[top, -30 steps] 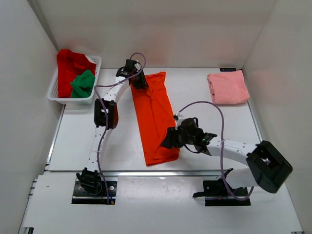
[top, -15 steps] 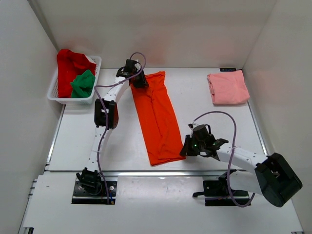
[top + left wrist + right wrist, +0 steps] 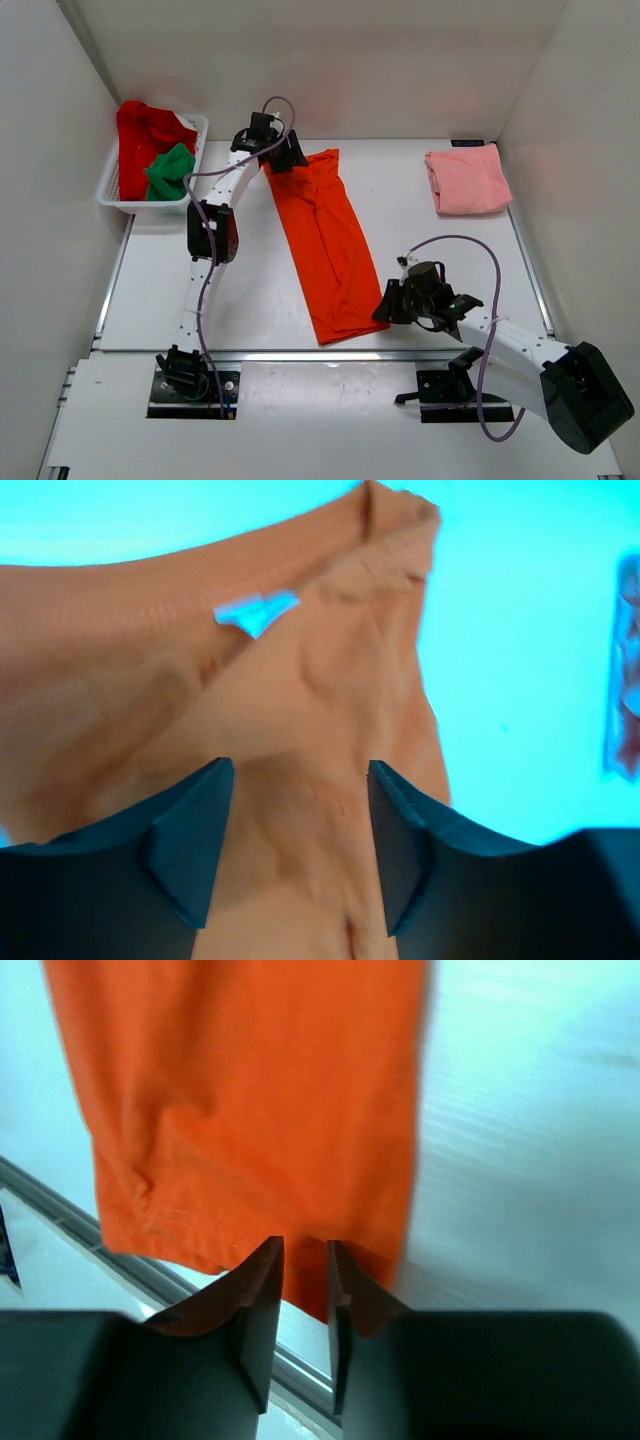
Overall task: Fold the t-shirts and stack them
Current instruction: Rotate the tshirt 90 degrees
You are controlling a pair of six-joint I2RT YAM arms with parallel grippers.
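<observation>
The bright orange t-shirt [image 3: 325, 240] lies as a long narrow strip down the middle of the table. My left gripper [image 3: 288, 158] is at its far collar end; in the left wrist view its jaws [image 3: 300, 810] stand well apart with the orange cloth [image 3: 300, 680] between and beyond them. My right gripper [image 3: 384, 306] is at the near right hem corner, its jaws [image 3: 306, 1260] almost together with the orange hem [image 3: 250, 1090] in the narrow gap. The pale salmon pink t-shirt [image 3: 467, 180] lies folded at the far right. The red t-shirt [image 3: 135, 135] and green t-shirt [image 3: 170, 170] are bunched up at the far left.
The white slotted basket [image 3: 140, 205] holding the red and green shirts stands at the far left corner. A metal rail [image 3: 300, 353] runs along the table's near edge, just below the orange hem. White walls close in the left, back and right.
My right gripper has moved from over the shirt's lower part to the right and toward me, and the near hem has shifted right with it. My left gripper has risen slightly.
</observation>
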